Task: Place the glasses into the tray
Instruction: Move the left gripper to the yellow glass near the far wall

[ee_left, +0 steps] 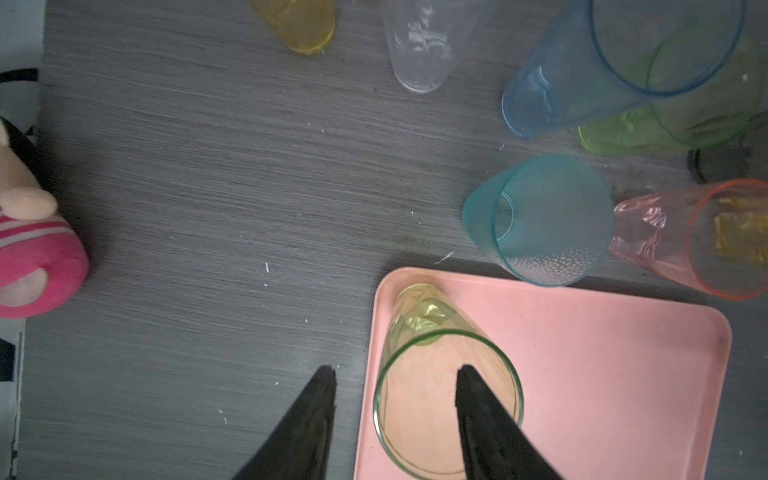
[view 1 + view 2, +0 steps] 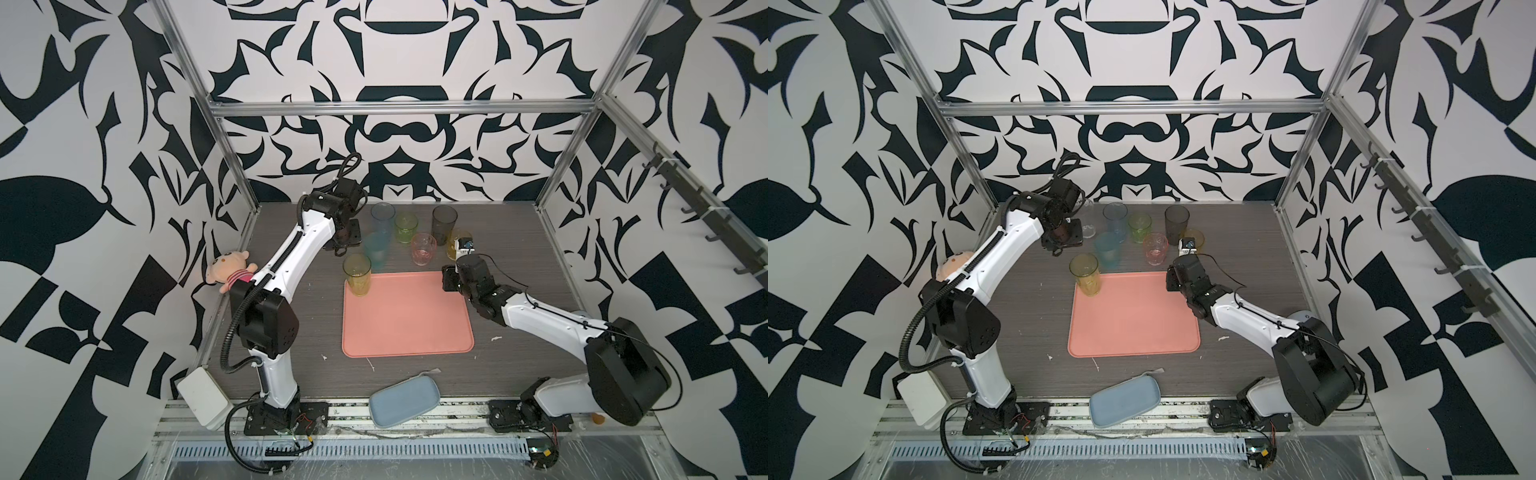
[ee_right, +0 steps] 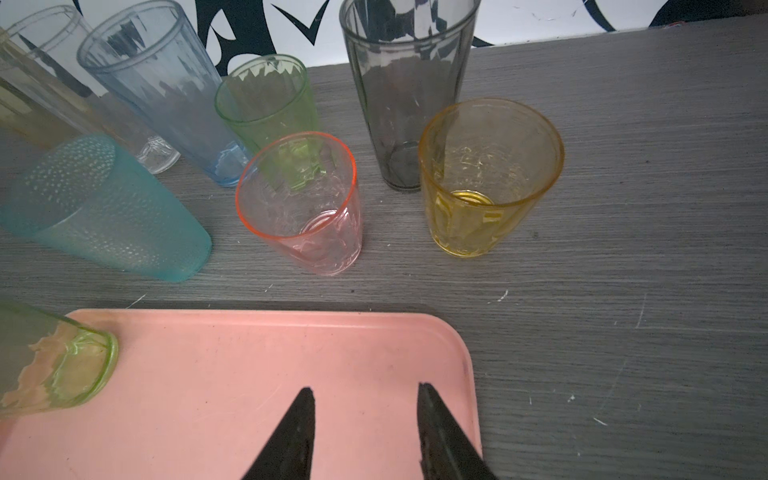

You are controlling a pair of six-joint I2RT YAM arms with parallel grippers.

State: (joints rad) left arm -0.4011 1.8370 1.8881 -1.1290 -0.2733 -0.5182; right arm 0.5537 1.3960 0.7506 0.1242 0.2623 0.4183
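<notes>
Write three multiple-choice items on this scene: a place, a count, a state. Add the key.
1. Where on the tray does the yellow-green glass stand? A. centre B. far left corner C. near right corner
2. How many glasses are in the tray? A. none B. three C. one
3. How are the right gripper's fingers? A. apart, holding nothing B. shut on a glass C. shut, empty
Key: 1 B, its base sits in that corner; 2 C, the other glasses stand beyond the tray; 3 A, bare tray shows between them.
</notes>
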